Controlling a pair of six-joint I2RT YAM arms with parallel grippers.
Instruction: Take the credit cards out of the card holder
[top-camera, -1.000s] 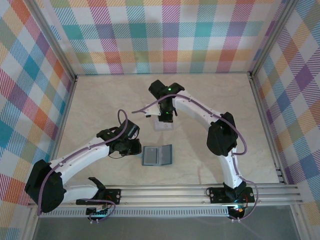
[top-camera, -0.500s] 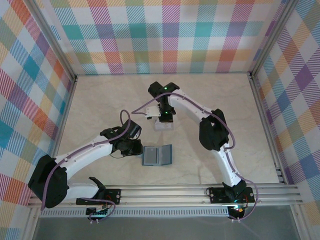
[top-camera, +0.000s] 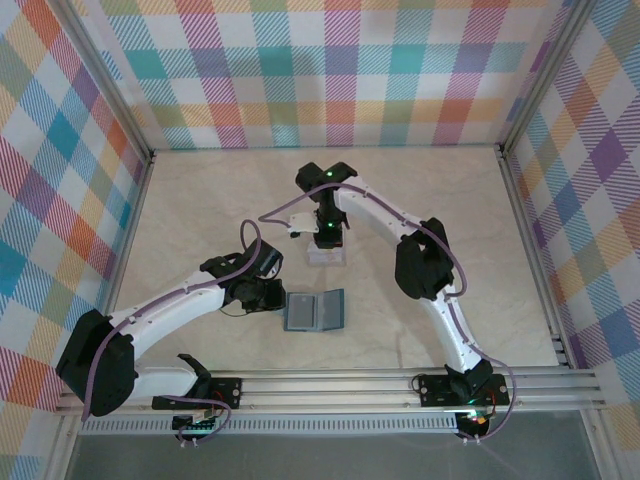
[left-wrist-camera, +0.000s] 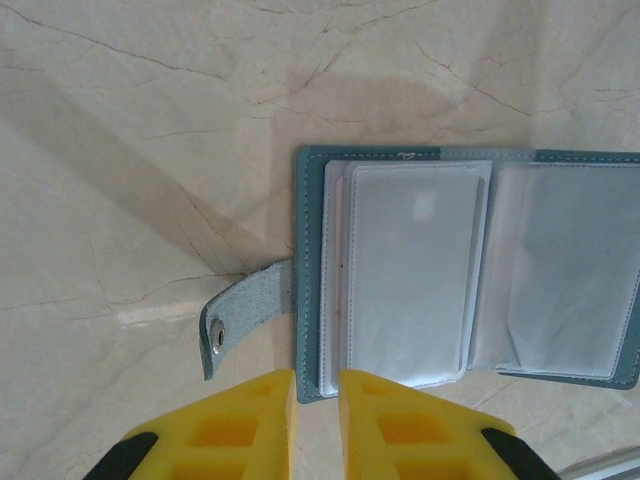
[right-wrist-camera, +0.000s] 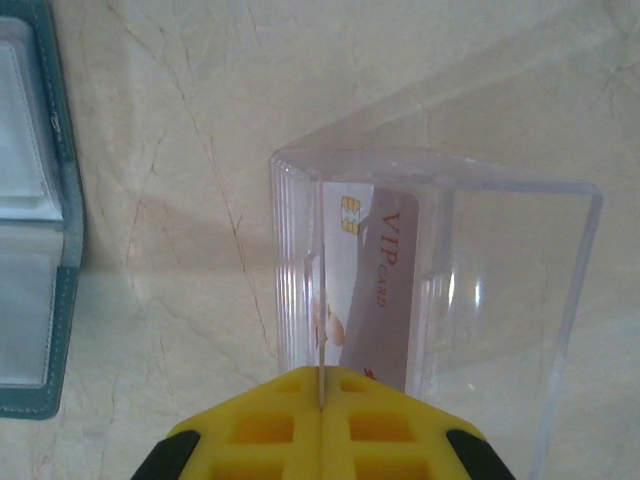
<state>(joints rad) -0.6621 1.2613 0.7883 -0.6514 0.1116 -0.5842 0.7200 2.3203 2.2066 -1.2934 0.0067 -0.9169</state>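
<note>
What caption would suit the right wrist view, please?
Right gripper holds a thin pale credit card edge-on inside clear plastic box.

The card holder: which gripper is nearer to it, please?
Left. The left gripper hangs empty near the card holder's tab-side edge; the right gripper is apart, pinching a credit card at the clear box.

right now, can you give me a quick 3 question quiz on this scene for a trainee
1. True or false: the card holder lies open on the table.
2. Where is the VIP card? A) in the card holder B) inside the clear box C) flat on the table
3. What is the right gripper pinching?
Key: 1 true; 2 B; 3 a credit card, seen edge-on, at the clear box.
</note>
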